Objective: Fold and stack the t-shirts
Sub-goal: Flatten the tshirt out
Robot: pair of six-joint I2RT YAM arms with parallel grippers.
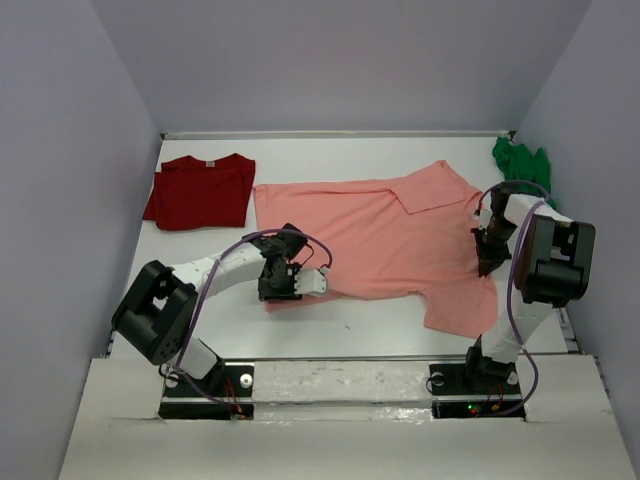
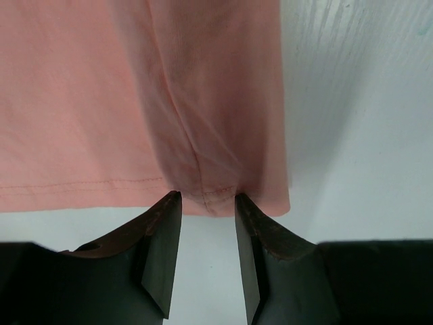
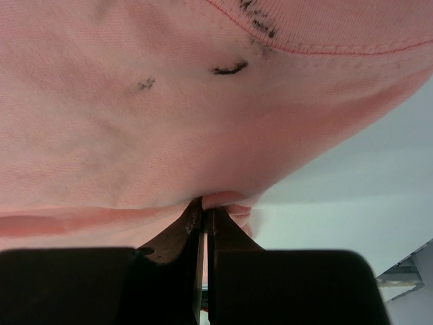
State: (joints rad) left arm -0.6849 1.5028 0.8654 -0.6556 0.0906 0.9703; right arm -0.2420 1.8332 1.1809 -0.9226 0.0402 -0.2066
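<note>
The salmon-pink t-shirt (image 1: 380, 230) lies spread across the middle of the table. My left gripper (image 1: 280, 292) is low at its near left corner. In the left wrist view that gripper (image 2: 207, 200) is open, its tips touching the hem (image 2: 81, 184) on either side of a seam, with bare table between the fingers. My right gripper (image 1: 490, 262) is at the shirt's right side. In the right wrist view it (image 3: 204, 208) is shut on a pinched fold of the pink cloth (image 3: 135, 122), lifted off the table. The dark red t-shirt (image 1: 200, 190) lies folded at the back left. At the back right the green t-shirt (image 1: 520, 160) is bunched up.
The white table (image 1: 350, 325) has grey walls on three sides. The green shirt lies against the right wall, just behind my right arm (image 1: 545, 260). A raised ledge (image 1: 340, 375) runs along the near edge by the arm bases.
</note>
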